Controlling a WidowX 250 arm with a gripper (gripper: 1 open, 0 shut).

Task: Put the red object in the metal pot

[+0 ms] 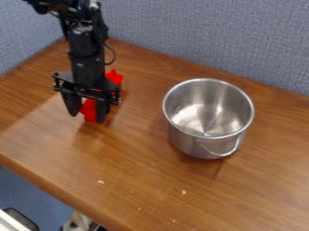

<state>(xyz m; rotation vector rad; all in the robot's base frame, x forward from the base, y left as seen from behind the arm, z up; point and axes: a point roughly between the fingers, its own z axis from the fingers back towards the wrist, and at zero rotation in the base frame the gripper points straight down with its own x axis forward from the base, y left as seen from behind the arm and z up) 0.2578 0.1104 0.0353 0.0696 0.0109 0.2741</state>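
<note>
The red object (96,110) sits between the black fingers of my gripper (88,115), which points straight down at the left part of the table. The jaws are shut on it, and another bit of its red shows behind the gripper at the upper right. I cannot tell whether the object's lower end touches the table. The metal pot (193,143), shiny and round with nothing inside, stands on the table to the right of the gripper, well apart from it.
The wooden table (72,171) runs diagonally, with its front edge at the lower left. A grey-blue wall (205,27) stands behind it. The arm (82,36) rises from the gripper toward the upper left.
</note>
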